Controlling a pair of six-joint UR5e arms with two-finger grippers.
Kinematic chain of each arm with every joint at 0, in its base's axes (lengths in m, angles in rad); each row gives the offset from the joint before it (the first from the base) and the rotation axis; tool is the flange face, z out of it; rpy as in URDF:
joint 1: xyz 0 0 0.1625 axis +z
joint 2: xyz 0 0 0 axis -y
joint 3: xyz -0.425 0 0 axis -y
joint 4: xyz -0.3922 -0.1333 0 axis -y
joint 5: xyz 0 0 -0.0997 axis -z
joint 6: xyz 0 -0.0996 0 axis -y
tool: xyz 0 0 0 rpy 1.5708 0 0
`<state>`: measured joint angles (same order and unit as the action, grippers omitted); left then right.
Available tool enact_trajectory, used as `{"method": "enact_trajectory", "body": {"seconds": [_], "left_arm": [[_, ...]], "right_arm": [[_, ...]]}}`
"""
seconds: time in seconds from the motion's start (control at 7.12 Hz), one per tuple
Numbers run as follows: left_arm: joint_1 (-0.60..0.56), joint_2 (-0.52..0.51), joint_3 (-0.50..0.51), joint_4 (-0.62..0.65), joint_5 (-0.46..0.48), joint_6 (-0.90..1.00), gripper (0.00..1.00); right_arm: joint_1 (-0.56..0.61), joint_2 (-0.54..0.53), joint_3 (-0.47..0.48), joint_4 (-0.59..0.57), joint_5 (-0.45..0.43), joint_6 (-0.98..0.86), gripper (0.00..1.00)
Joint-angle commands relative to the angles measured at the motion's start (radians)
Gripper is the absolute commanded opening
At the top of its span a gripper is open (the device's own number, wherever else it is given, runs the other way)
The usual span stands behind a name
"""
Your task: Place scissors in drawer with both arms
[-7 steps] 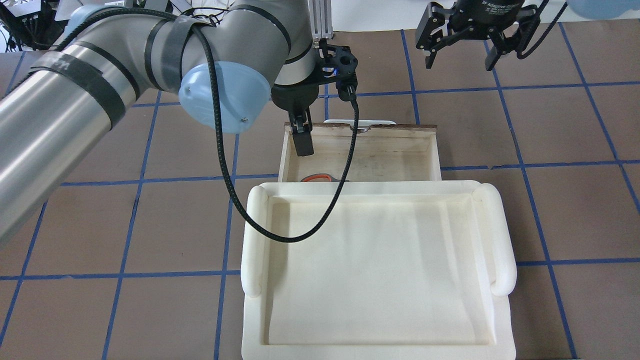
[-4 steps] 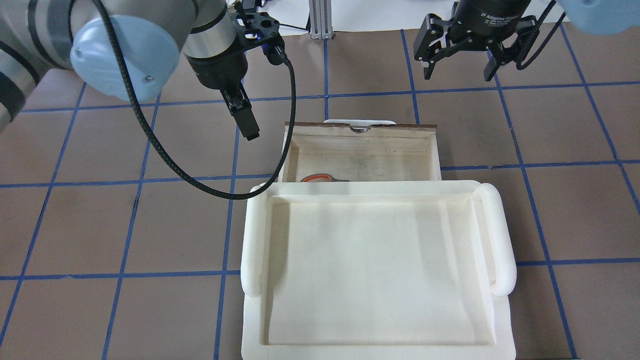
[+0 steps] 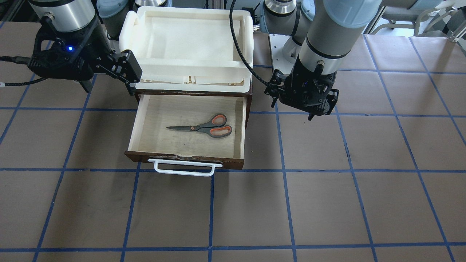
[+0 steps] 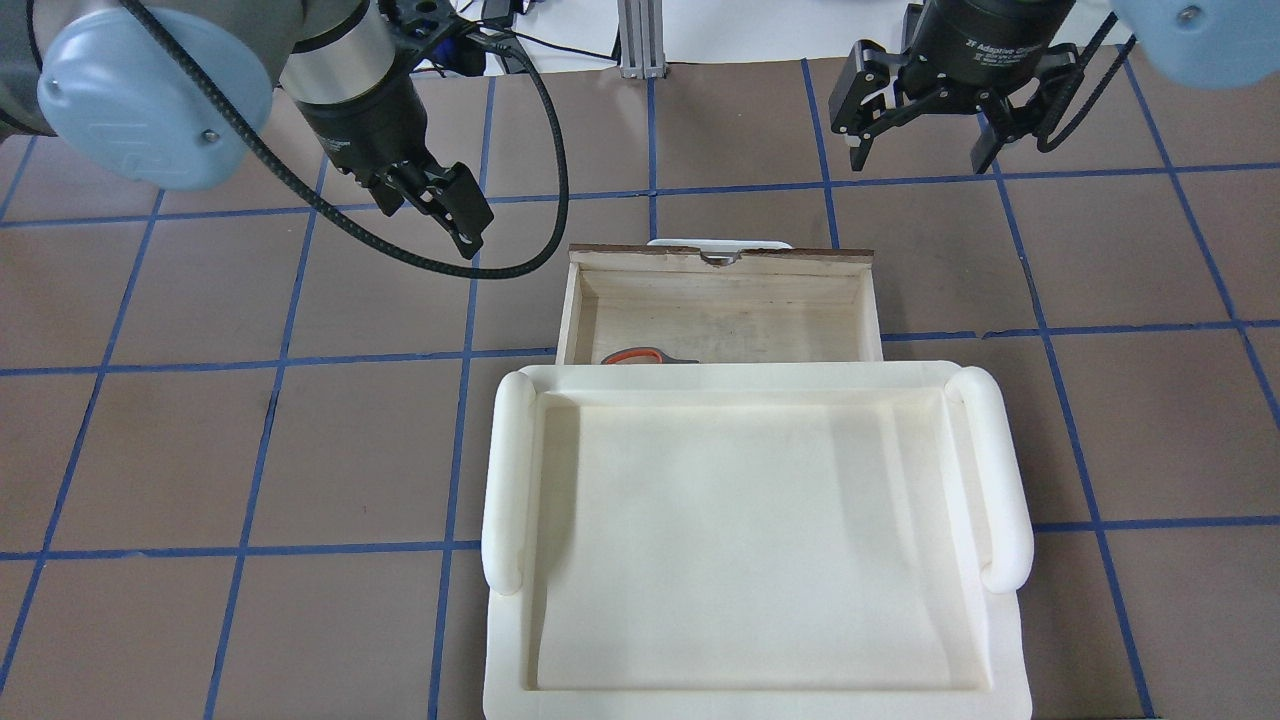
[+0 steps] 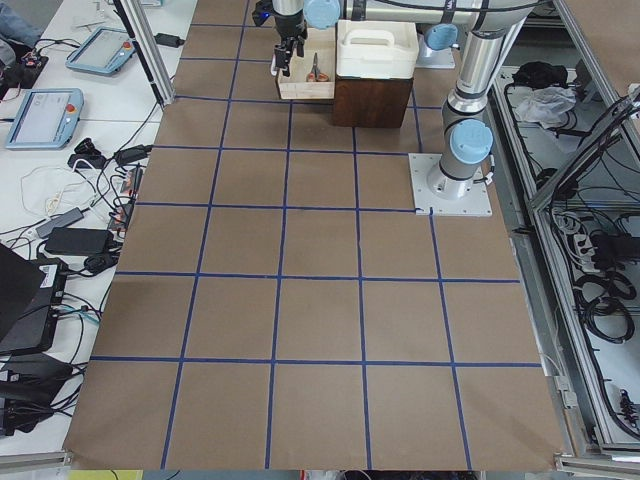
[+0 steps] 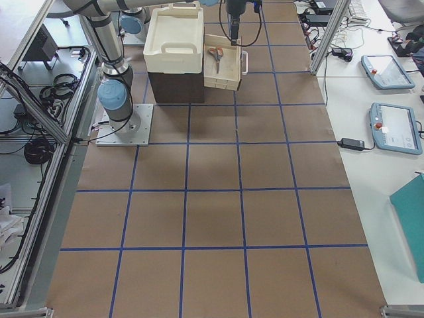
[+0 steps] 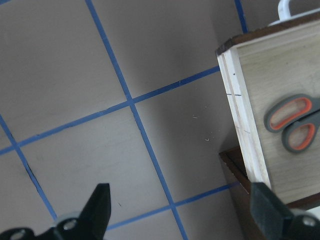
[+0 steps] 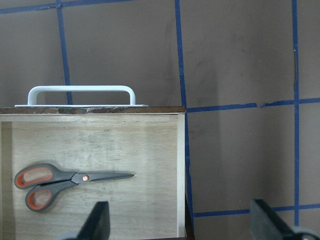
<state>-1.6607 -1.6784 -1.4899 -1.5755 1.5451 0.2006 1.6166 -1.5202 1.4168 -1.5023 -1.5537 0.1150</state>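
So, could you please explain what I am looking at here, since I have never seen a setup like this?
These are two jointed robot arms at a brown table. Each ends in a two-finger claw: the left gripper and the right gripper. Both are open and hold nothing. One picture looks down from behind the robot, one faces it from across the table, two look along the table from its ends, and two come from small cameras on the wrists. A wooden drawer with a white handle is pulled out, and a pair of scissors lies flat inside it. A white foam tray sits on the cabinet above the drawer.
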Motion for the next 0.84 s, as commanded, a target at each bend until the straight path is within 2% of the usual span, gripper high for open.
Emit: {"method": "enact_trajectory", "body": {"seconds": [0.0, 0.14, 0.42, 0.7], "left_arm": [[0.005, 0.073, 0.0, -0.037, 0.007, -0.186, 1.0], [0.021, 0.116, 0.0, -0.093, 0.022, -0.193, 1.0], [0.029, 0.132, -0.021, -0.086, 0.079, -0.259, 0.98], [0.025, 0.134, -0.035, -0.086, 0.069, -0.322, 1.0]], "right_arm": [[-0.001, -0.012, -0.001, 0.008, 0.033, 0.0, 1.0], [-0.006, -0.009, 0.002, 0.008, 0.052, -0.002, 1.0], [-0.004, -0.012, 0.002, 0.01, 0.04, -0.003, 1.0], [-0.004, -0.014, 0.002, 0.011, 0.037, -0.003, 1.0]]}}
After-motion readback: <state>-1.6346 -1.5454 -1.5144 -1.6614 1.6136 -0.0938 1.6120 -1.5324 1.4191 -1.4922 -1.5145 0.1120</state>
